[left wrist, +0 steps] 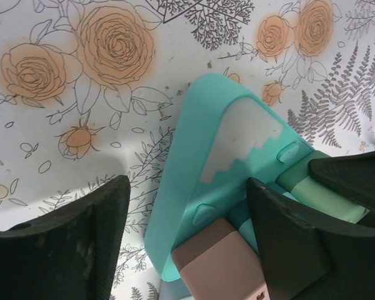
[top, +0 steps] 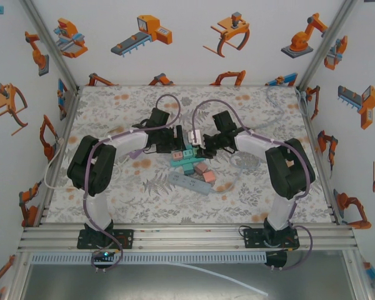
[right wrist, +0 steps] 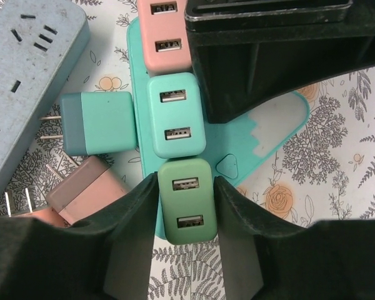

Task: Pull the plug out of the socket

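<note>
A teal socket strip [right wrist: 262, 134] lies flat on the flowered table and carries a row of plugs: a pink one [right wrist: 164, 31], a teal one [right wrist: 176, 115] and a green plug [right wrist: 186, 200] at the end. My right gripper [right wrist: 185, 180] is closing on the green plug, one finger at each side. In the left wrist view my left gripper [left wrist: 187, 184] straddles the strip's [left wrist: 219, 144] rounded end beside a pink plug [left wrist: 222, 262]. Its jaws stand open, the left finger [left wrist: 81, 244] well clear of the strip. From above, both grippers [top: 175, 149] [top: 203, 149] meet over the strip [top: 186, 161].
A grey-blue power strip [right wrist: 25, 75] lies next to the teal one, seen from above at its near side [top: 189, 183]. Loose plugs rest on the table beside them: a teal one [right wrist: 100, 122] and a brownish-pink one [right wrist: 81, 194]. Patterned walls close in the table.
</note>
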